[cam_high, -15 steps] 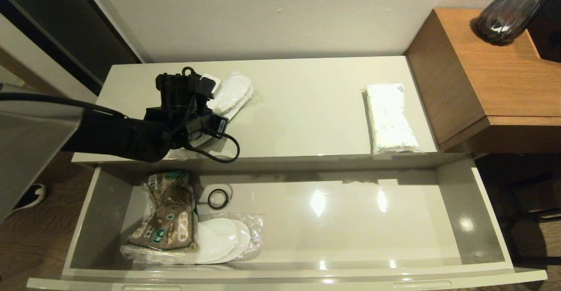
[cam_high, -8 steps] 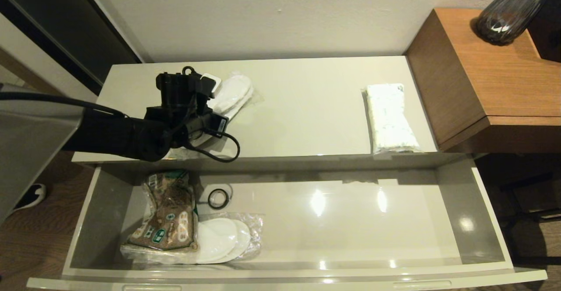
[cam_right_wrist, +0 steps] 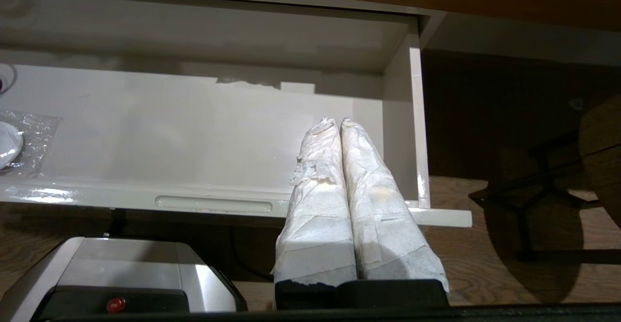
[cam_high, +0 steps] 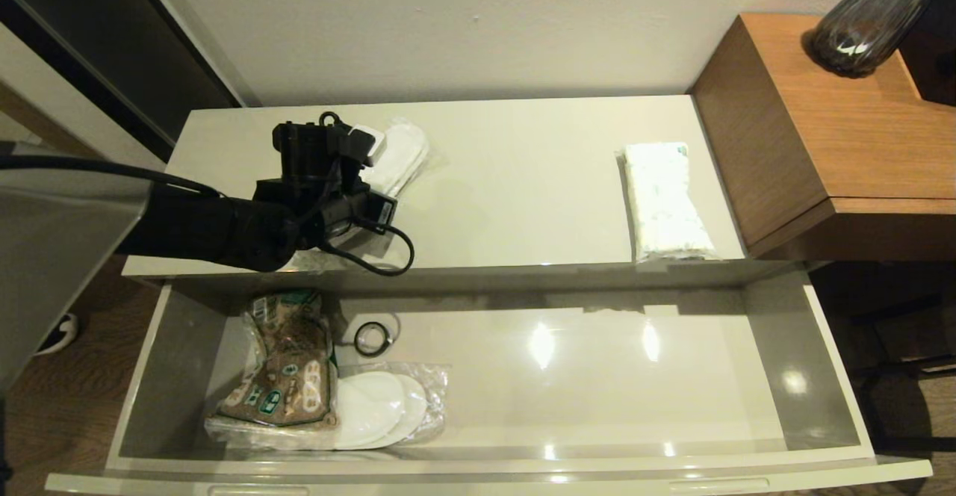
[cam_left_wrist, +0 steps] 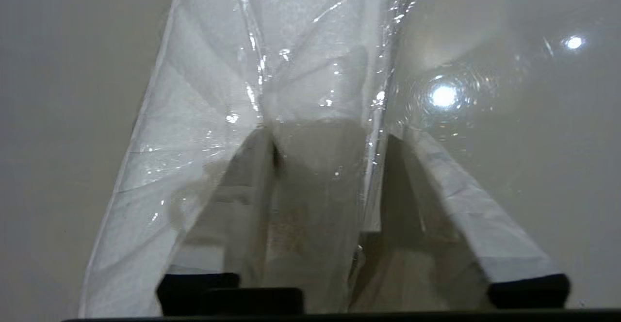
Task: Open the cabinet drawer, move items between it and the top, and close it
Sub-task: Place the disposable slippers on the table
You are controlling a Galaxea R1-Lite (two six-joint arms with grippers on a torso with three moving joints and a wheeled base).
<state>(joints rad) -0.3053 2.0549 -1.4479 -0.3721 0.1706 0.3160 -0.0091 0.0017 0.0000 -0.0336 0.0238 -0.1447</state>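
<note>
The cabinet drawer point(cam_high: 597, 384) stands pulled fully out below the top point(cam_high: 523, 182). On the top's left part lies a pair of white slippers point(cam_high: 403, 149) in clear wrap. My left gripper point(cam_high: 358, 154) is down on this pack. In the left wrist view its taped fingers point(cam_left_wrist: 451, 201) straddle a bunched part of the slippers point(cam_left_wrist: 301, 55), and the wrap drapes over one finger. The white tissue pack point(cam_high: 663, 201) rests at the top's right end. My right gripper point(cam_right_wrist: 338, 120) hangs shut and empty before the drawer's right front corner point(cam_right_wrist: 436, 215).
A second wrapped slipper pair point(cam_high: 377, 406), a brown printed packet point(cam_high: 287, 365) and a small black ring point(cam_high: 371, 338) lie in the drawer's left part. A higher wooden surface point(cam_high: 844, 122) with a dark glass vase point(cam_high: 866, 18) adjoins on the right.
My left gripper has shifted a little to the right and away from me. The slippers under it have turned slightly and look narrower. The right arm has stayed still.
</note>
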